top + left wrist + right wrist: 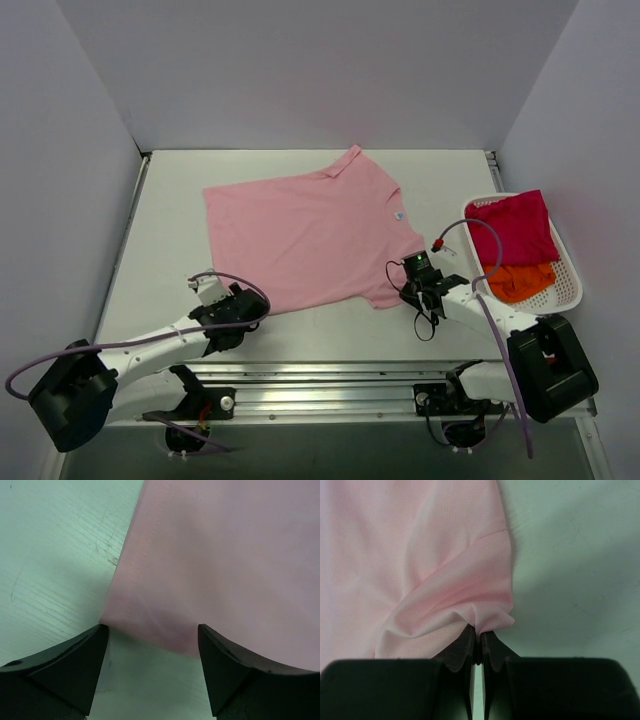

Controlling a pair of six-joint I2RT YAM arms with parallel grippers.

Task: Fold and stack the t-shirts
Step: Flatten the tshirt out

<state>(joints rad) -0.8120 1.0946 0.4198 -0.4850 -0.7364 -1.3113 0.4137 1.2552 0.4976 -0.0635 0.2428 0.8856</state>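
A light pink t-shirt (310,235) lies spread flat on the white table. My left gripper (237,306) is open at the shirt's near left hem corner; in the left wrist view the corner (150,625) lies between my two fingers, untouched. My right gripper (413,272) is shut on the shirt's near right sleeve; the right wrist view shows pink cloth (470,605) bunched and pinched at the fingertips. A magenta-red t-shirt (515,228) and an orange t-shirt (520,281) lie in a white basket (572,283).
The white basket stands at the right edge of the table, close to my right arm. Grey walls enclose the table on the left, back and right. A metal rail (330,385) runs along the near edge.
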